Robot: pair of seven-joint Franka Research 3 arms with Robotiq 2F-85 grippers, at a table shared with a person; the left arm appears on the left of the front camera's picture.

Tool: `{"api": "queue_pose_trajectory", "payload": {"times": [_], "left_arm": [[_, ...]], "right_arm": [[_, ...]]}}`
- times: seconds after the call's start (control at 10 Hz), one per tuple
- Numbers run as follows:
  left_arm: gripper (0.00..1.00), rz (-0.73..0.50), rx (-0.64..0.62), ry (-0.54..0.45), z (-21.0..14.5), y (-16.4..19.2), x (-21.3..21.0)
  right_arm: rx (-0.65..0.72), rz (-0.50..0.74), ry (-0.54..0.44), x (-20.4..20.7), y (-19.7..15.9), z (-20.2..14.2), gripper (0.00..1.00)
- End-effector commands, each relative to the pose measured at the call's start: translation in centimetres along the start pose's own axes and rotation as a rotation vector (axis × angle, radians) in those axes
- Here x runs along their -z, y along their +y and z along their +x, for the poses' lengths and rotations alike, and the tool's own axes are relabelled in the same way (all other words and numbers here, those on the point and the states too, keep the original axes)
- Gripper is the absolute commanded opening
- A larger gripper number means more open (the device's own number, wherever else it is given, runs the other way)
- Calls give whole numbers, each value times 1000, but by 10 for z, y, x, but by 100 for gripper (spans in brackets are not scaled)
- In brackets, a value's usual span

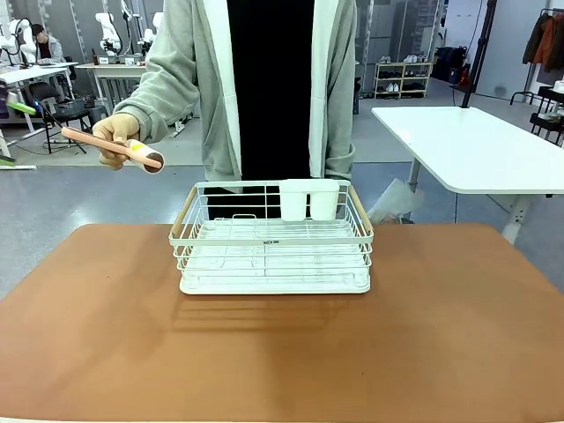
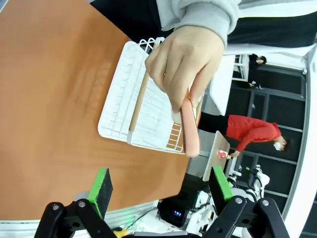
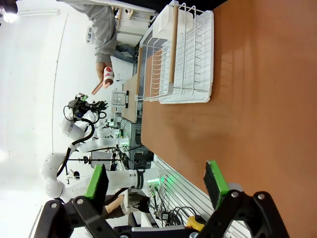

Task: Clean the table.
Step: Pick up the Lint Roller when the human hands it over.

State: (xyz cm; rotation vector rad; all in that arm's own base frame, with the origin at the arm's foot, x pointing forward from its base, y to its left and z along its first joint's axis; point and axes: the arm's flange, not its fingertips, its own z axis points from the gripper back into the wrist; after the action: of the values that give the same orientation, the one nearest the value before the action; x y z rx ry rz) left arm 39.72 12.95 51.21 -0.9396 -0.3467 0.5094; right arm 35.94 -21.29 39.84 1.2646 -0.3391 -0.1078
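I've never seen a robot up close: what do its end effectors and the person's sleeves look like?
The left end effector and right end effector are black, with two jointed fingers each, tipped with green pads. The person's sleeve is light grey with a ribbed cuff.

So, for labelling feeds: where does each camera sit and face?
Front: robot's side, faces across table at person's hand holding pink tool.
Left wrist: above table, looks down past open left gripper at that hand.
Right wrist: on right arm, looks past open right gripper along table.
All three share rack and hand.
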Motion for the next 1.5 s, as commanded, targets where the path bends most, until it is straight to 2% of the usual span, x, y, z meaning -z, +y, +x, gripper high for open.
{"api": "queue_pose_trajectory", "payload": {"times": [0.0,0.1,0.5,0.8,1.1,1.4], "left_arm": [[100,11,-42,-75,-2,-8,21],[100,36,-29,-127,-4,-11,34],[100,31,-25,-117,-9,-15,66],[100,17,-3,-133,-3,-14,74],[74,6,-4,-119,3,-11,73],[42,-7,-11,-119,3,-11,71]], "right_arm": [[-10,5,8,-1,3,-3,100],[-10,5,8,-1,3,-3,100],[-10,5,8,-1,3,-3,100],[-10,5,8,-1,3,-3,100],[-10,5,8,-1,3,-3,100],[-10,5,8,-1,3,-3,100]]}}
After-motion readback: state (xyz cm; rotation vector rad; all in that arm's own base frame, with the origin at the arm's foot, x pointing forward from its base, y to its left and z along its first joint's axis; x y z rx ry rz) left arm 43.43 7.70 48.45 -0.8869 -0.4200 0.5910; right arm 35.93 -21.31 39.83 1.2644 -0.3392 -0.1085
